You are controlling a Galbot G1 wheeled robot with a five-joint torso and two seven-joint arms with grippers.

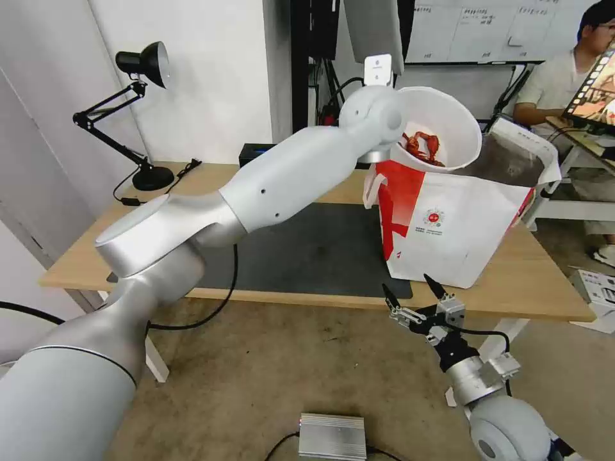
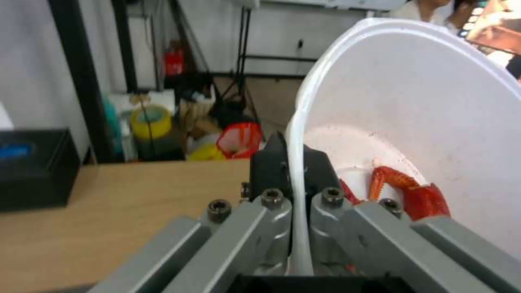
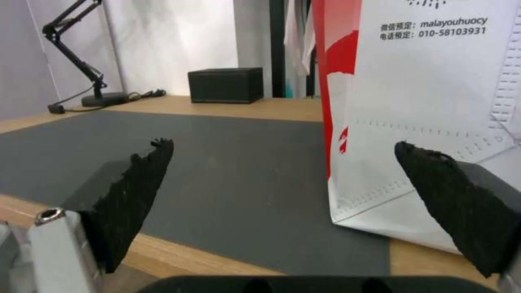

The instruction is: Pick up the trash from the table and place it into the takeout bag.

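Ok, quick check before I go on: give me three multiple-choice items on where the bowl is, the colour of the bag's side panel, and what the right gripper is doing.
1. Where is the white round bowl?
A. On the mat
B. Tilted above the takeout bag
C. On the floor

2. What colour is the bag's side panel?
A. Red
B. Blue
C. Green

3. What state is the right gripper in?
A. Shut on a tissue
B. Shut on the bag
C. Open, holding nothing

Answers: B, the left gripper pinches its rim over the bag's mouth; A, red beside the white front; C, fingers spread at the table edge.

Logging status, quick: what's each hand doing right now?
Left hand: shut on the bowl rim, over the takeout bag.
Right hand: open, holding nothing.
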